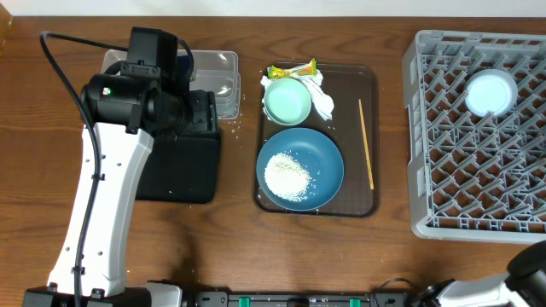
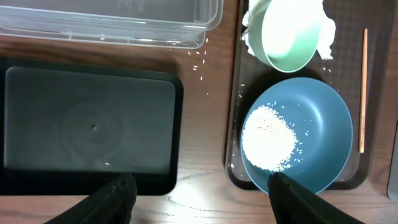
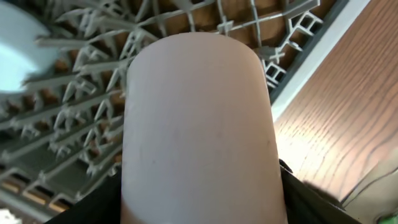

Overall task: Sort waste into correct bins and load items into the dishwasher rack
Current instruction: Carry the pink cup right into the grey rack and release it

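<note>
The pale pink cup (image 3: 199,112) sat directly between the two fingers of the right hand (image 3: 196,208). It filled most of the right wrist view. The hand was clamped on the cup, one dark finger on each side of its lower part. The cup was above the dishwasher rack (image 3: 74,124), close to the rack's border, where the wooden counter (image 3: 336,118) began. It had a smooth, matt wall and a round shape. Whether it touched the pegs I could not tell. A light blue bowl (image 1: 490,92) stood in the rack, near a far corner.

The left hand (image 2: 205,196) hung above the right edge of the black tray (image 2: 87,124). Its fingers were wide apart and held nothing. The clear tub (image 2: 112,25) lay just behind the black tray.

To the right of the hand was the dark blue dish (image 2: 323,124) with a heap of white rice grains (image 2: 267,140) inside. A few single grains lay on the counter beside the tub. The mint-green bowl (image 2: 289,31) stood just behind the dish, with crumpled white tissues (image 1: 322,98) at its side. The yellow-green wrapper (image 1: 294,70) lay behind the bowl. The thin wooden stick (image 2: 363,87) lay straight, to the right of the dish. All these were on the brown serving tray (image 1: 354,81).
</note>
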Controlling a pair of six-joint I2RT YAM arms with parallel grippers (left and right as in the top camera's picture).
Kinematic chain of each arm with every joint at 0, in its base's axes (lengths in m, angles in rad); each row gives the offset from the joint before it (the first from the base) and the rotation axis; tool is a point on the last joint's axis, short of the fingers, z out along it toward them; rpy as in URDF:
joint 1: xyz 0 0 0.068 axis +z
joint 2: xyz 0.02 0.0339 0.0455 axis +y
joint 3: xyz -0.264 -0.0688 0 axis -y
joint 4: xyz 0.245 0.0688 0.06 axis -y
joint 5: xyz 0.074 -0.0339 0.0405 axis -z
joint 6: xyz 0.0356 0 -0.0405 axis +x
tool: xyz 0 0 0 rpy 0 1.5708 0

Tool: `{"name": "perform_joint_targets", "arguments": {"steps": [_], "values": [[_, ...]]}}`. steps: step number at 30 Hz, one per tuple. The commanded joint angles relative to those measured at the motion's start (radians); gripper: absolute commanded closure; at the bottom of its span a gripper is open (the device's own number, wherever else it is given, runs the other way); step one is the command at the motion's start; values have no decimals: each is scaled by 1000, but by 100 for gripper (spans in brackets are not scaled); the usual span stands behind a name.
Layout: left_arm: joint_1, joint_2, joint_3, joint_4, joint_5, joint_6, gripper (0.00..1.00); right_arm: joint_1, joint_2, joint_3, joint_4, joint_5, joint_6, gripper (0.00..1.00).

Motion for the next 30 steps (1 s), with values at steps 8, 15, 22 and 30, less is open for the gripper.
{"name": "perform_joint_targets", "arguments": {"steps": [8,15,22,30], "values": [[0,1,5,-5,-16,20,29,-26,121,18,97,-3,43,55],[0,1,5,-7,-16,17,29,-33,162,17,132,-3,45,38],[0,1,5,-7,-16,17,29,-33,209,17,133,-8,45,1],[0,1,5,-7,-16,17,29,-33,222,17,137,-43,45,1]]}}
